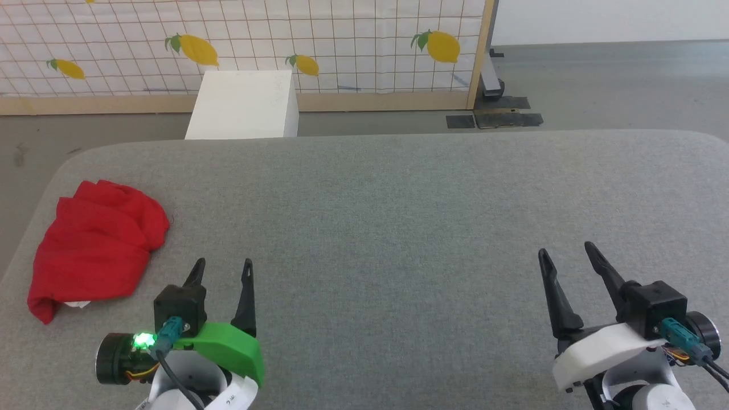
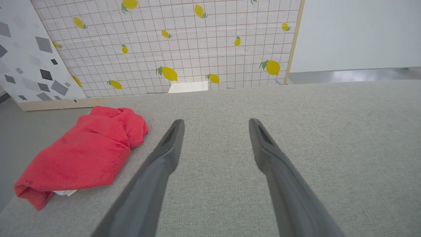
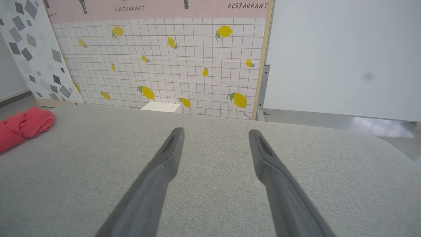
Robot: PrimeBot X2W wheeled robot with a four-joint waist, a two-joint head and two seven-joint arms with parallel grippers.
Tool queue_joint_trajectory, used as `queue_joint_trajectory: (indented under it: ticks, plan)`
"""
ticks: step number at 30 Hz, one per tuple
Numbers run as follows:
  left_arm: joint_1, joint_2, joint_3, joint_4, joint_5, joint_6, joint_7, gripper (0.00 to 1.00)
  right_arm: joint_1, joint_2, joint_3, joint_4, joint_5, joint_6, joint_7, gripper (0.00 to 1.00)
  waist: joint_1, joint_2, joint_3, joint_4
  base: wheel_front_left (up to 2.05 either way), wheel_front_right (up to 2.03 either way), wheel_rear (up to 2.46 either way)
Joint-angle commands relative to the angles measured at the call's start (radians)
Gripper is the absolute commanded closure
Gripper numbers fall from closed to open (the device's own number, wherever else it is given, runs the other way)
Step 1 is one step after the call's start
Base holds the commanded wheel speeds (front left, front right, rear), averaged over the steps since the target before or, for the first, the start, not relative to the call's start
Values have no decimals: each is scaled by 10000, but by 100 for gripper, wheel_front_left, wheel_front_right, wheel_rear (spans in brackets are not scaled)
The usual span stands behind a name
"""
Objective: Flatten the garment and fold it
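The garment [image 1: 97, 245] lies as a crumpled red heap at the left edge of the surface [image 1: 398, 228], soft and loosely bunched, with rounded folds at its far end and a flatter spread toward the near end. A small scrap of white cloth peeks out under its near edge. In the left wrist view the garment [image 2: 85, 154] looks slightly fuzzy, like knit jersey.

The surface is covered in grey, felt-like woven fabric and has rounded corners.

The left jaws are spread wide and hold nothing. Their 2 long, dark, tapering fingers [image 1: 246, 302] point across the bare cloth, just to the right of the garment and apart from it. A green plastic bracket [image 1: 228, 347] curves around that wrist. The right jaws are also spread and hold nothing; their fingers [image 1: 555, 302] rise from a white bracket [image 1: 603, 347], well apart from the garment.

Beyond the far edge stands a plain white box-shaped block [image 1: 242, 105] on the grey floor. Behind it stands a wood-framed panel [image 1: 342, 45] printed with a tile grid and yellow lemons.
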Motion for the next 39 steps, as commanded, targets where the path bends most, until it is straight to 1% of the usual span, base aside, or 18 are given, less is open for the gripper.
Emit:
queue_joint_trajectory:
  ticks: [1,8,22,30,39]
  plan:
    - [126,95,-13,-41,-81,-79,14,0,-159,15,39,-54,107,-6,-88,0,0,0,-10,-5,0,0,0]
    - [157,158,-78,-93,-124,-85,21,0,-140,17,82,-71,103,-6,-46,0,0,0,-32,-5,0,0,0]
    - [248,305,-305,-43,-289,-166,380,0,-154,21,-108,9,208,-8,61,0,0,0,-13,-21,0,0,0]
    - [227,382,-403,-100,-369,-168,360,0,-186,22,-86,-29,404,-9,25,0,0,0,10,-28,0,0,0]
    - [226,470,-530,-94,-459,-159,378,0,-173,24,-9,-54,286,-10,58,0,0,0,24,16,0,0,0]
